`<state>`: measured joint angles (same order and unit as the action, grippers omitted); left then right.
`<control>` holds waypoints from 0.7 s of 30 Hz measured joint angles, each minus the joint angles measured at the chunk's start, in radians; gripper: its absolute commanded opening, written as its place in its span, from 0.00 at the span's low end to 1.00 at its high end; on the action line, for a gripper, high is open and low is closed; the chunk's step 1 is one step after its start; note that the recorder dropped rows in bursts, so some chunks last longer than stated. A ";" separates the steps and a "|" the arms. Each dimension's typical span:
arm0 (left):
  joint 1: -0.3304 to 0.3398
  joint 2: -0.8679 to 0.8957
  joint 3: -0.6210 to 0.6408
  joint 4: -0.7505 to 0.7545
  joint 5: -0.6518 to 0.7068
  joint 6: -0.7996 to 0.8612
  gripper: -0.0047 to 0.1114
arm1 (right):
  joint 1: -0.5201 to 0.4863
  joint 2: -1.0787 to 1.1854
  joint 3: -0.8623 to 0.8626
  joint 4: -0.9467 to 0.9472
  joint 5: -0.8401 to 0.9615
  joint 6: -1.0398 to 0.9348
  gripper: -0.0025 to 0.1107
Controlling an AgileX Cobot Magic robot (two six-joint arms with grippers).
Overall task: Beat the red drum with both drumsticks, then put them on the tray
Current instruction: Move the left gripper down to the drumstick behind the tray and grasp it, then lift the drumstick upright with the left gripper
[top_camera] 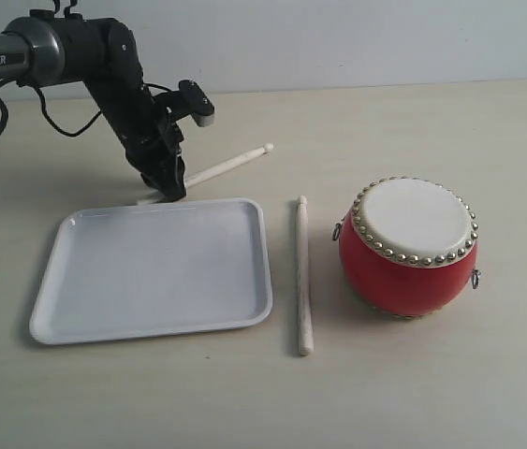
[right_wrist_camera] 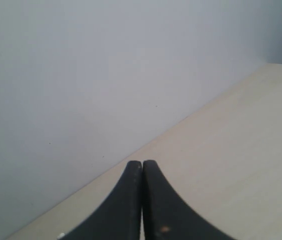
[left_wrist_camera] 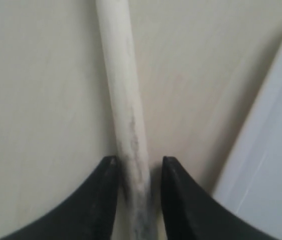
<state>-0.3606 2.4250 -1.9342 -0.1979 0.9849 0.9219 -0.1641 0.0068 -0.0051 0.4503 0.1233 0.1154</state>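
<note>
Beside tray (top_camera: 151,271) | left arm (top_camera: 118,70) angled down | left jaws straddle drumstick (left_wrist_camera: 123,90), unclamped | right jaws pressed together

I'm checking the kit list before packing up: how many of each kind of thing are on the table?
White tray: 1
Red drum: 1
Drumsticks: 2, the second just beyond the tray's far edge
Total: 4

Glossy red body and matt cream skin, ringed with shiny brass-coloured metal studs (top_camera: 413,259), on the drum (top_camera: 399,281); smooth white plastic for the tray (top_camera: 151,271); pale wood, smudged grey, on the far drumstick (left_wrist_camera: 125,100); a matt pale desk (top_camera: 431,393).
</note>
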 measured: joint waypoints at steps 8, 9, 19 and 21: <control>0.000 -0.020 0.003 -0.013 -0.008 -0.010 0.04 | 0.000 0.000 0.000 0.002 0.000 0.000 0.02; 0.000 -0.030 0.003 -0.013 -0.008 -0.017 0.04 | 0.000 0.000 0.000 0.002 0.000 0.000 0.02; 0.059 -0.253 0.014 -0.073 0.101 -0.247 0.04 | 0.000 0.000 0.000 0.024 -0.017 0.000 0.02; 0.075 -0.319 0.057 -0.084 0.117 -0.273 0.04 | 0.000 0.000 0.000 0.035 -0.034 0.000 0.02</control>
<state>-0.2854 2.1057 -1.8772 -0.2816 1.1018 0.6488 -0.1641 0.0068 -0.0051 0.4855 0.0888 0.1154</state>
